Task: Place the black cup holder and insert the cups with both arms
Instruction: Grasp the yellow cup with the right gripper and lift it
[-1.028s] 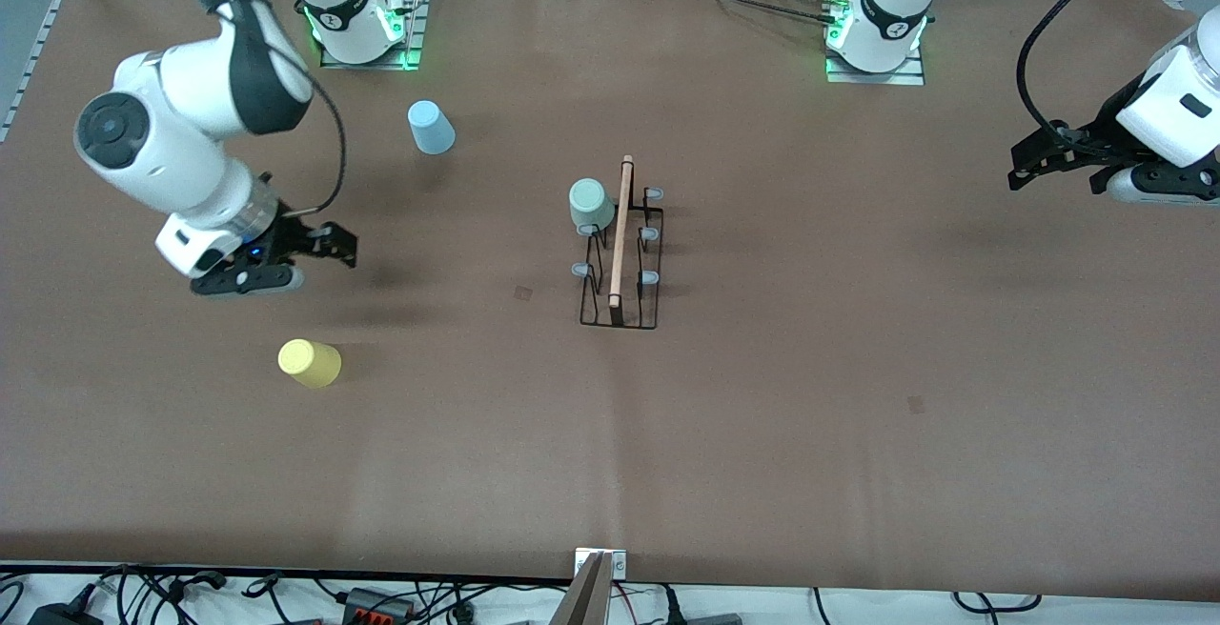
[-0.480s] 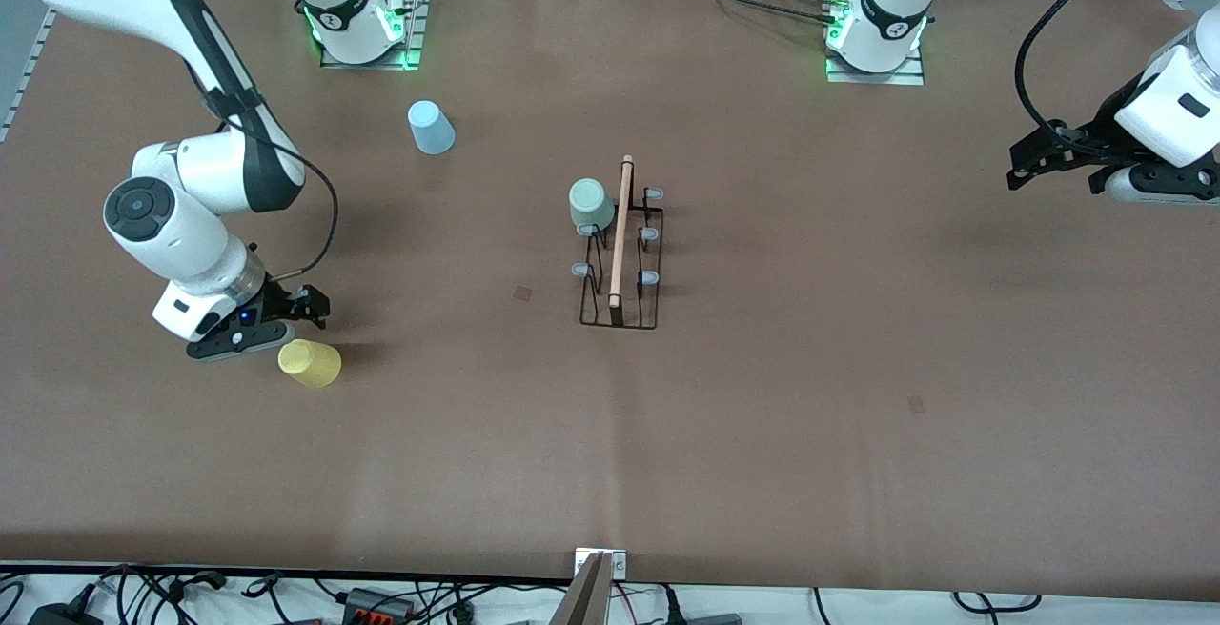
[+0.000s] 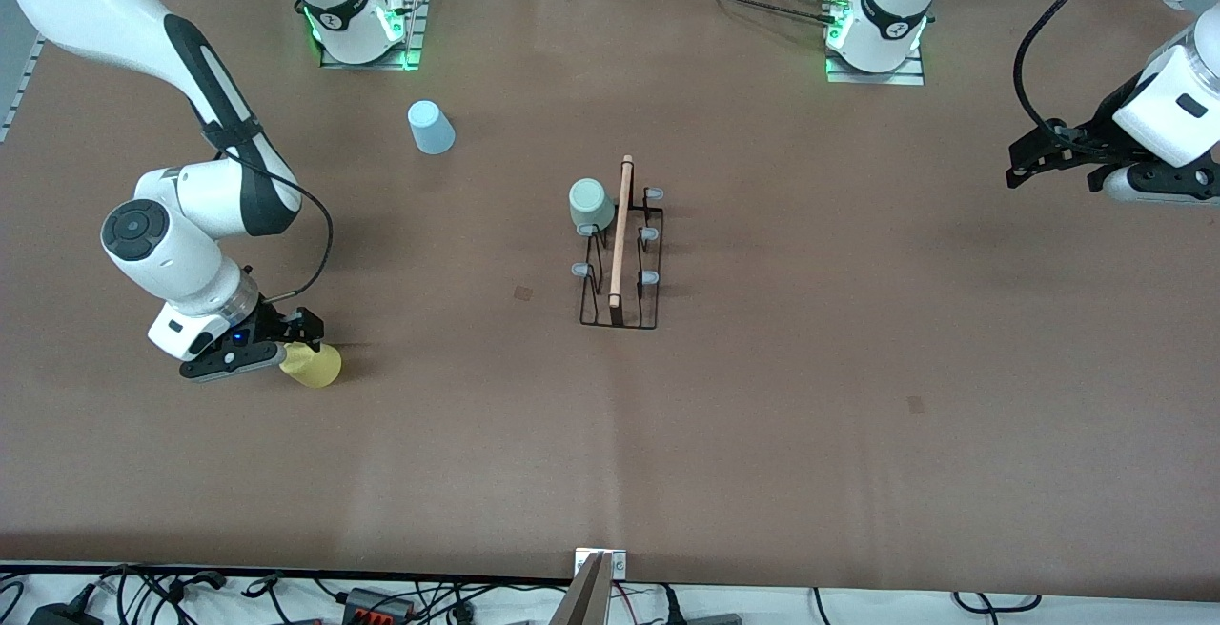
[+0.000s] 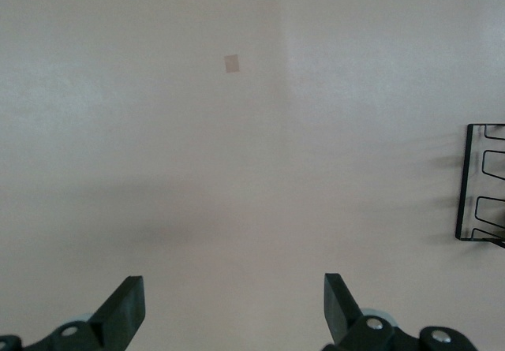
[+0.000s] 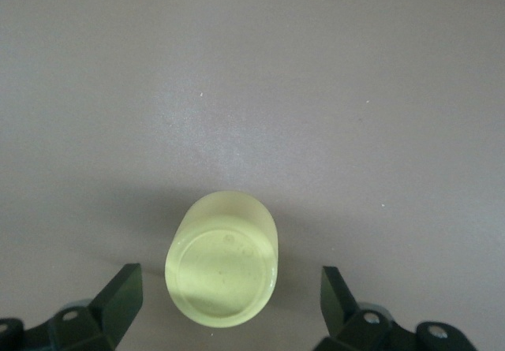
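Observation:
The black cup holder (image 3: pixel 620 263) stands mid-table with its wooden rod on top; its base edge shows in the left wrist view (image 4: pixel 480 184). The grey-green cup (image 3: pixel 591 204) hangs on one of its prongs. The blue cup (image 3: pixel 431 127) stands upside down near the right arm's base. The yellow cup (image 3: pixel 315 366) sits on the table at the right arm's end. My right gripper (image 3: pixel 301 343) is open at the yellow cup (image 5: pixel 222 268), whose closed base faces it, with one finger on either side and not touching (image 5: pixel 229 292). My left gripper (image 3: pixel 1026 164) is open and empty over bare table (image 4: pixel 234 300).
Both arm bases stand along the table edge farthest from the front camera. Cables and a metal bracket (image 3: pixel 599 563) lie along the edge nearest it. A small dark mark (image 3: pixel 523 292) is on the table beside the holder.
My right gripper has come down toward the front camera's side to the yellow cup, and its open jaws now flank the cup. The left arm has barely moved.

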`<act>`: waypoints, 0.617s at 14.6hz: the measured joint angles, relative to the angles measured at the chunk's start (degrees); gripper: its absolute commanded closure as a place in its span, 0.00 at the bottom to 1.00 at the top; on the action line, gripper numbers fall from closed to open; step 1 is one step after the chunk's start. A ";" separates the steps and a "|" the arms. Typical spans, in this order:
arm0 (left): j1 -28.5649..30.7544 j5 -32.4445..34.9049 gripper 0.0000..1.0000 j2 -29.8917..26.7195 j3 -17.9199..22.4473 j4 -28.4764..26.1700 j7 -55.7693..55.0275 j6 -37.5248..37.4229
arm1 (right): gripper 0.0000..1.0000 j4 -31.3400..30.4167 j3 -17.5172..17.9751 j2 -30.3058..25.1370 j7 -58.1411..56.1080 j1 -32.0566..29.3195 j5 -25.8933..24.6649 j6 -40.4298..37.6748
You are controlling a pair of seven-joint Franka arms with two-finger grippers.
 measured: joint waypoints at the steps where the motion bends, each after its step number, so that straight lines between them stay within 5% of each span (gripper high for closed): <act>1: 0.00 0.00 0.00 0.00 0.00 0.00 0.00 -0.09 | 0.00 0.00 0.00 0.30 0.00 0.00 0.00 0.09; 7: 0.00 0.00 0.00 0.00 0.00 0.00 0.00 -0.23 | 0.00 0.05 0.00 1.98 -0.01 0.04 0.00 1.39; 8: 0.00 0.00 0.00 0.00 0.00 0.00 0.00 -0.25 | 0.08 0.05 0.00 2.24 -0.04 0.04 0.00 2.03; 9: 0.00 0.00 0.00 0.00 0.00 0.00 0.00 -0.28 | 0.26 0.05 0.00 2.41 -0.11 0.04 0.00 2.34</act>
